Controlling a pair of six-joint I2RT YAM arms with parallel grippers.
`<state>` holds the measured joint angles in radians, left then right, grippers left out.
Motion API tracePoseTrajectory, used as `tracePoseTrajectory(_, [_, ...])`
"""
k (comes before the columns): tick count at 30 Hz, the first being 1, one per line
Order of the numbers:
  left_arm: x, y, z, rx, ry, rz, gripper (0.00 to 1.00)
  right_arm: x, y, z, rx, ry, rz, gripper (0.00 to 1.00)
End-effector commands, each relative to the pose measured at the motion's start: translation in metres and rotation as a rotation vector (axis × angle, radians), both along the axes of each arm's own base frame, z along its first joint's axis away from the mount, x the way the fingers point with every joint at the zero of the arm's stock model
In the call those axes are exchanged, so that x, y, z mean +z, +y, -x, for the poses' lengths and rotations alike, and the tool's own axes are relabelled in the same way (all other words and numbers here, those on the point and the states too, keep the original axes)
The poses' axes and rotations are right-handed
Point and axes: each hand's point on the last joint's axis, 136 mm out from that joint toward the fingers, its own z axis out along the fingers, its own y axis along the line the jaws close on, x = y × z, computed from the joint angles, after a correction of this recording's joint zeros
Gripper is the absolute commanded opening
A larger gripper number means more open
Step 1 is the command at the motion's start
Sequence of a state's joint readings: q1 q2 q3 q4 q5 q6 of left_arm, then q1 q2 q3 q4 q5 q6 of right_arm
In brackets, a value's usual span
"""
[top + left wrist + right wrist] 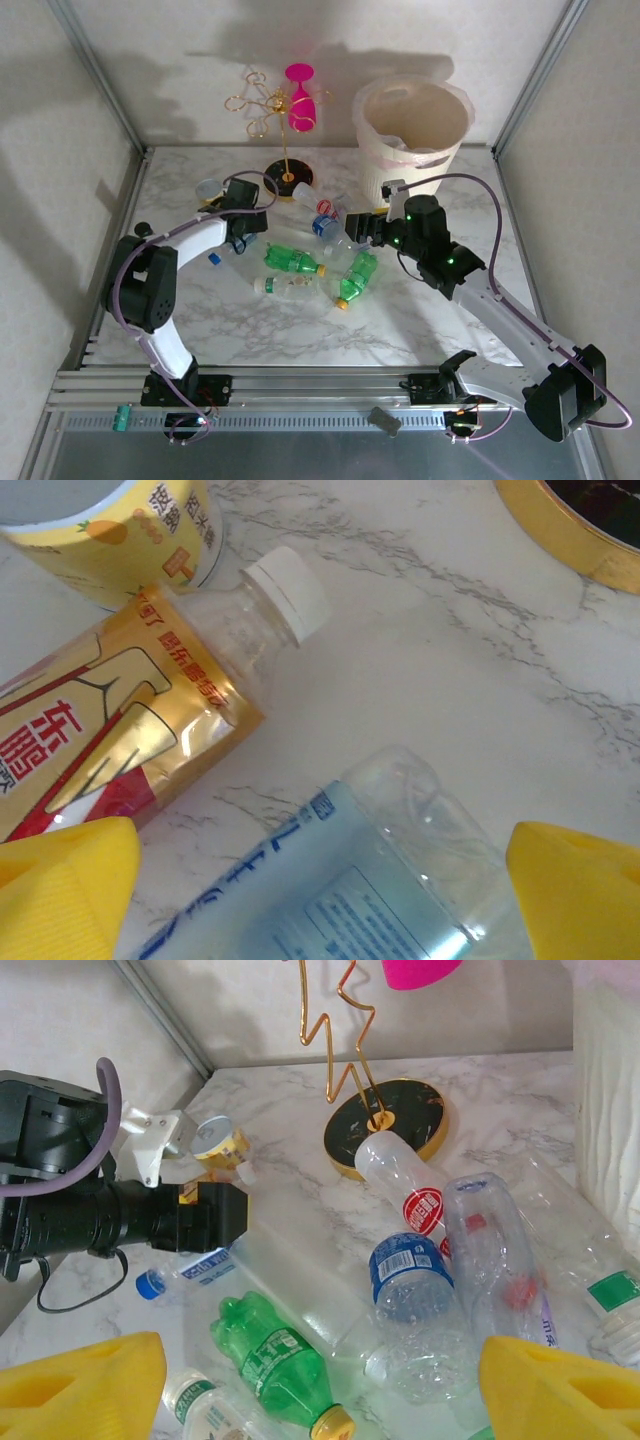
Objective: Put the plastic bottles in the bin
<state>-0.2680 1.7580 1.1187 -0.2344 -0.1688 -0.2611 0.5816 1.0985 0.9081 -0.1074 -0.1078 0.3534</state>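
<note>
The left gripper [320, 890] has its fingers spread with a clear bottle [400, 840] lying between them; I cannot tell whether they touch it. A gold bottle [120, 730] lies beyond its left finger. The right gripper [320, 1365] is released, with a green bottle [265, 1355] and a blue-label bottle [415, 1290] between its fingers. The bin [610, 1130] stands beyond its right finger.

Plastic bottles [295, 261] lie scattered mid-table; cream bin [385, 160] stands upright far right

"东鹏" on gold-label bottle [130, 730]
</note>
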Motion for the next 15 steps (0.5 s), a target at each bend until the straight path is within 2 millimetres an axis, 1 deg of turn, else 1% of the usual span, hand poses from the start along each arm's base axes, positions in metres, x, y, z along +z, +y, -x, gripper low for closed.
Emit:
tracePoseTrajectory(1, [-0.004, -0.005, -0.008, -0.028, 0.011, 0.079, 0.93, 0.007, 0.007, 0.005, 0.031, -0.014, -0.033, 0.82])
tracePoseTrajectory(4, [-0.011, -0.009, -0.007, -0.034, 0.035, 0.145, 0.93, 0.006, 0.008, 0.005, 0.034, -0.009, -0.031, 0.82])
tracePoseTrajectory(9, [-0.013, -0.020, -0.003, -0.045, 0.047, 0.241, 0.94, 0.005, 0.008, 0.006, 0.038, -0.006, -0.018, 0.83])
tracePoseTrajectory(12, [-0.010, -0.026, 0.005, -0.040, 0.040, 0.304, 0.94, 0.005, 0.008, 0.006, 0.035, -0.003, -0.015, 0.83])
tracePoseTrajectory(15, [-0.007, -0.026, 0.013, -0.023, 0.042, 0.332, 0.94, 0.005, 0.008, 0.007, 0.037, -0.003, -0.015, 0.83])
